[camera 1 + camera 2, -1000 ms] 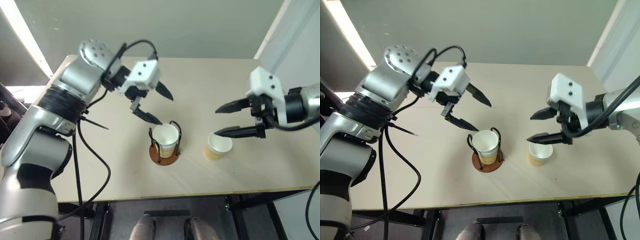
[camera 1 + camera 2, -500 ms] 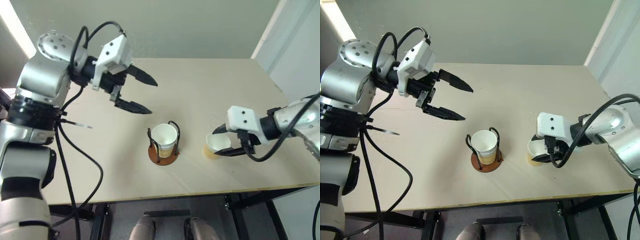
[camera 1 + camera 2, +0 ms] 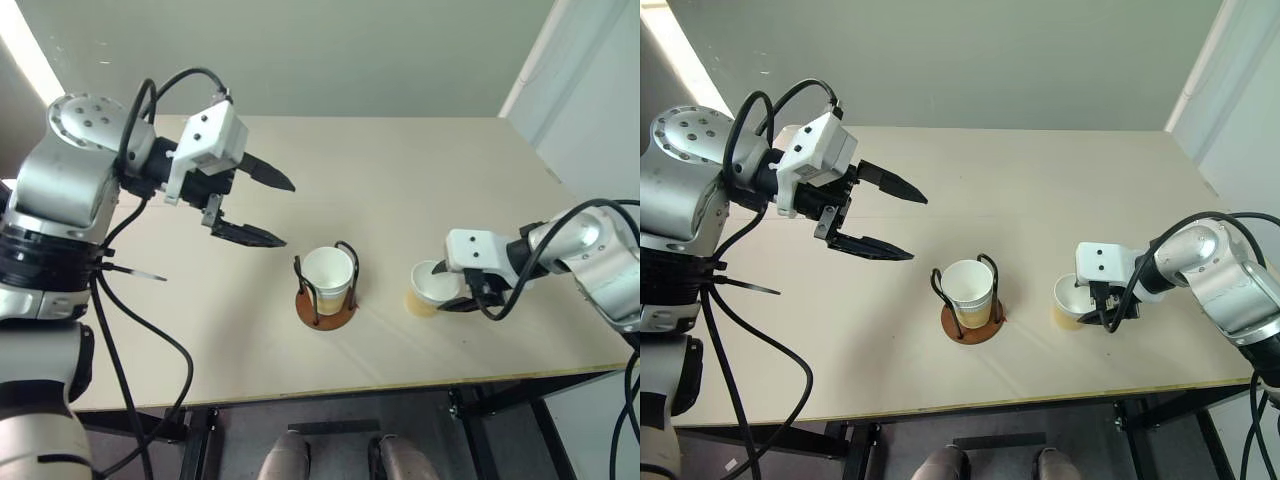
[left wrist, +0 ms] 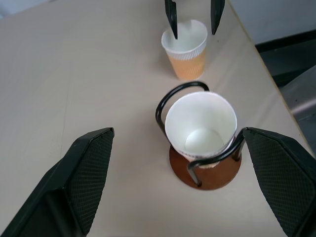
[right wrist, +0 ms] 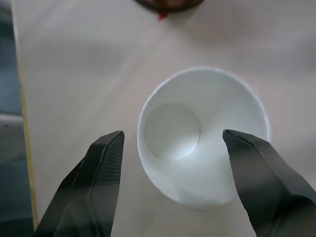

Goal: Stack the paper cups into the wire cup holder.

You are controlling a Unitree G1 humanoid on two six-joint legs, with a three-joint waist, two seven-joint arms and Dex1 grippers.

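Two black-fingered grippers stand spread: the left gripper (image 3: 262,208) hangs over the pale table (image 3: 420,180), empty, having drawn back from the brown-based wire cup holder (image 3: 326,292) with its nested cup; the right gripper (image 5: 173,163) has dropped to straddle the loose tan paper cup (image 3: 432,289) beside it.

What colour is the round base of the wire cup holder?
Reddish-brown. The disc base of the black wire cup holder shows best in the left wrist view, under a white-rimmed paper cup.
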